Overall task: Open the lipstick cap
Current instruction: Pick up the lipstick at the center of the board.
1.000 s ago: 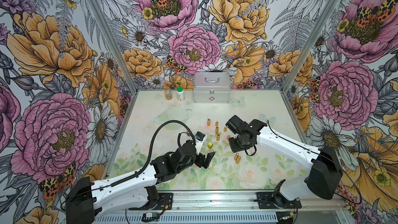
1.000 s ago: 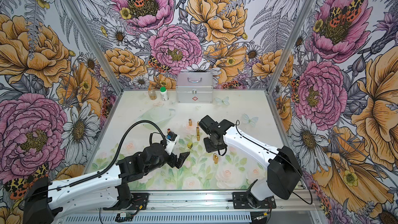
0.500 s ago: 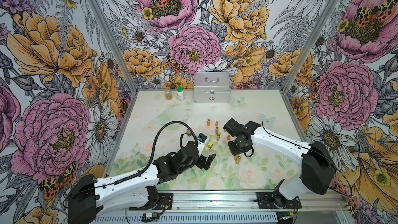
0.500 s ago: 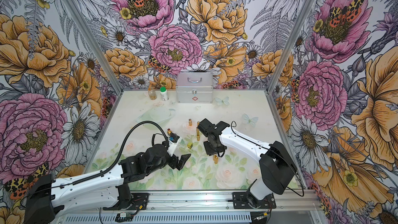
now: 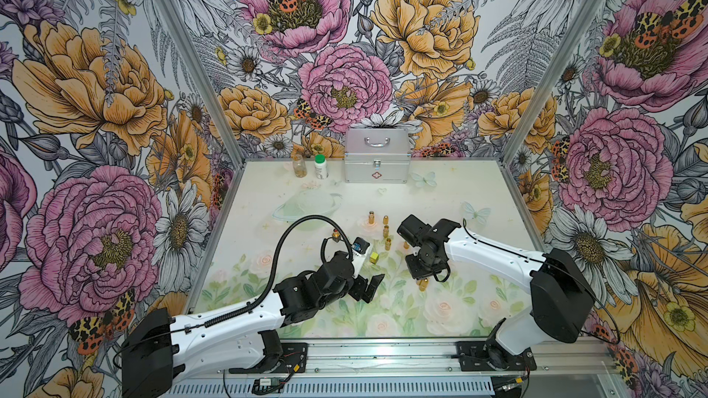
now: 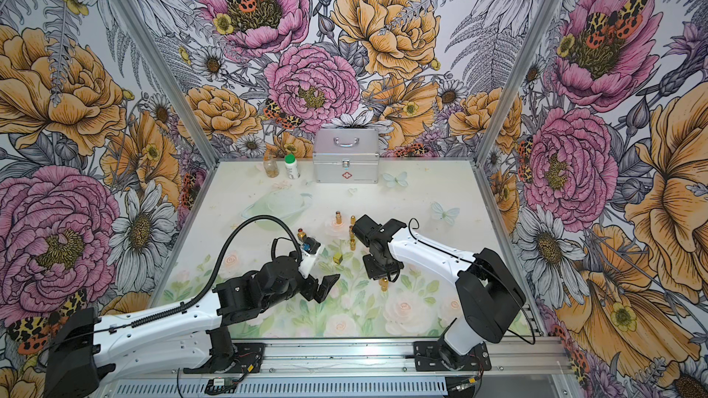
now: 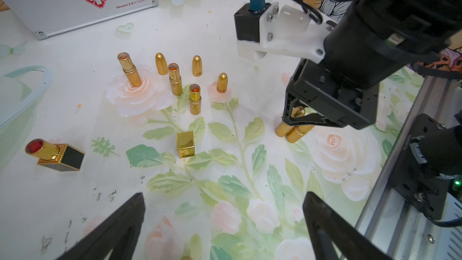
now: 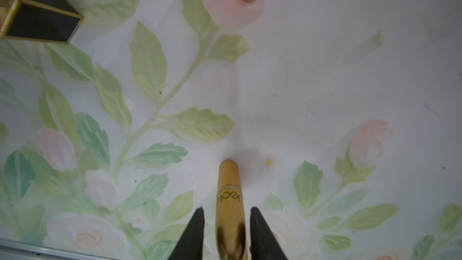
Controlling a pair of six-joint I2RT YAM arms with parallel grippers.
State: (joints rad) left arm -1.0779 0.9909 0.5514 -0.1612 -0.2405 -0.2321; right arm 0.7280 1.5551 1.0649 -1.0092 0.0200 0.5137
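A gold bullet-shaped lipstick (image 8: 228,183) with its cap on stands upright on the floral table, also seen in both top views (image 5: 423,284) (image 6: 383,284). My right gripper (image 8: 226,208) points straight down over it, a finger on each side of the cap, with a thin gap showing on both sides. In the left wrist view the cap's tip (image 7: 298,112) shows between those fingers, and what looks like a second gold tube (image 7: 283,129) stands right beside it. My left gripper (image 5: 373,288) (image 7: 225,196) hovers wide open and empty, left of the lipstick.
Three uncapped gold lipsticks (image 7: 175,78) and three loose bullet caps (image 7: 222,83) stand behind. A square gold cap (image 7: 185,143) and a black-and-gold lipstick with a red tip (image 7: 55,153) sit nearer my left gripper. A silver case (image 5: 377,155) and two bottles (image 5: 321,166) line the back.
My right gripper has moved slightly toward the front, over the lipstick, and its jaws have narrowed around the cap. The left arm has barely moved.
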